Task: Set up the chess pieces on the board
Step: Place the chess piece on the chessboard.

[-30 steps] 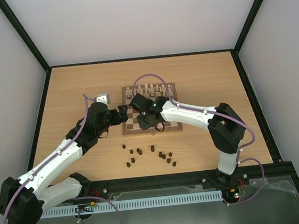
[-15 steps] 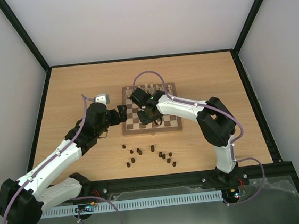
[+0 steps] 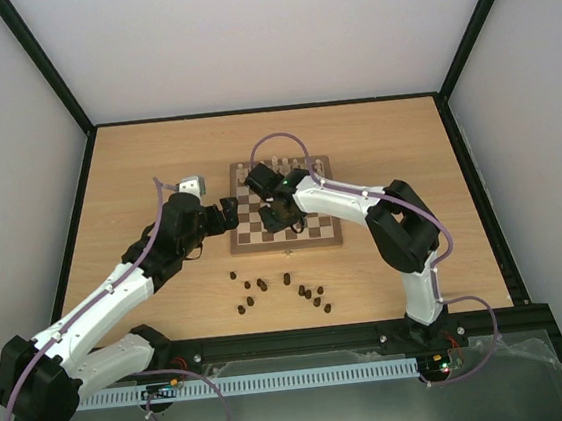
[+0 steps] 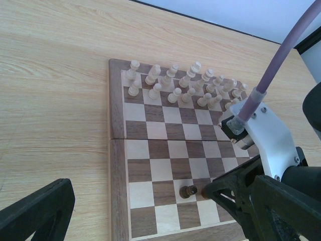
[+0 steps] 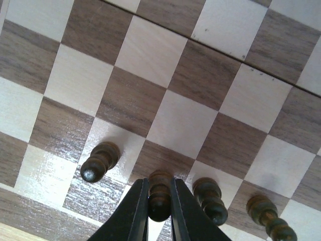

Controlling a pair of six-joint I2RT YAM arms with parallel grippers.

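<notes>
The board (image 3: pixel 325 230) lies mid-table. Cream chess pieces (image 3: pixel 286 162) fill its two far rows and also show in the left wrist view (image 4: pixel 173 80). My right gripper (image 5: pixel 159 184) is shut on a dark pawn (image 5: pixel 159 205), whose base is over a dark square near the board's near left. Dark pawns stand beside it on the left (image 5: pixel 99 161) and on the right (image 5: pixel 211 200). In the top view the right gripper (image 3: pixel 277 214) is over the board. My left gripper (image 3: pixel 231 213) is open and empty at the board's left edge.
Several loose dark pieces (image 3: pixel 281 289) lie on the tabletop between the board and the arm bases. In the left wrist view the right arm's white link (image 4: pixel 263 135) and purple cable (image 4: pixel 293 45) reach over the board (image 4: pixel 150 150), beside a standing dark pawn (image 4: pixel 188 191).
My right gripper has moved with the pawn from the board's near edge a little farther onto the board, and its elbow has folded inward. The left arm has not moved.
</notes>
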